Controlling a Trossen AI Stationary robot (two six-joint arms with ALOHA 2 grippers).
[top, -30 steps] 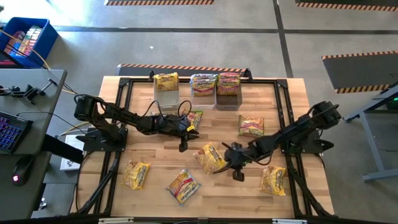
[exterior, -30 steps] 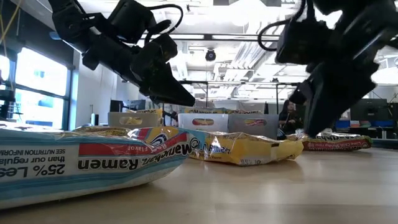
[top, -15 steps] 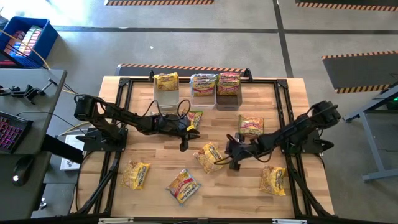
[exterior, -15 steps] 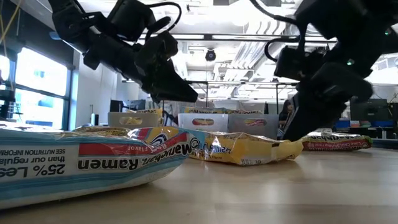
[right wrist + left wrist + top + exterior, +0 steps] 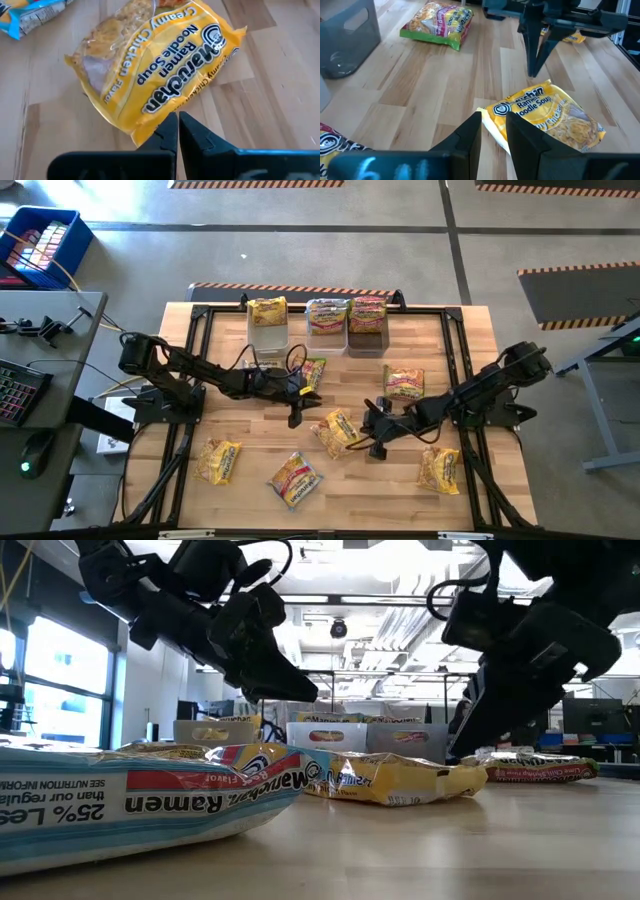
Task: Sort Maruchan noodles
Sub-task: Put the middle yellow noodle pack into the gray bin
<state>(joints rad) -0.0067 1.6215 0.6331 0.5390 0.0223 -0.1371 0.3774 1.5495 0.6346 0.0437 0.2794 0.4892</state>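
Observation:
A yellow Creamy Chicken noodle packet (image 5: 338,430) (image 5: 155,70) lies flat on the table's middle. My right gripper (image 5: 372,442) (image 5: 177,116) is shut and slants down, with its tips at the packet's right edge. My left gripper (image 5: 303,402) (image 5: 495,116) hangs above the table just left of the packet. It is open by a narrow gap with nothing between its fingers. Another packet (image 5: 312,370) lies on the far side of the left gripper. My right gripper points its shut fingertips (image 5: 533,72) slanting down at the table beside the yellow packet's edge (image 5: 150,131). I cannot tell whether they touch the packet, which lies flat on the wood.
Three bins stand along the far edge, each with packets: a clear one (image 5: 268,332) and two more (image 5: 327,328) (image 5: 367,330). Loose packets lie at the right (image 5: 403,382), near right (image 5: 440,470), near left (image 5: 218,460) and near middle (image 5: 295,478).
My right gripper has swung from the near side toward the yellow packet, tipping as it went, and has stayed shut. Its tips now stand at the packet's edge.

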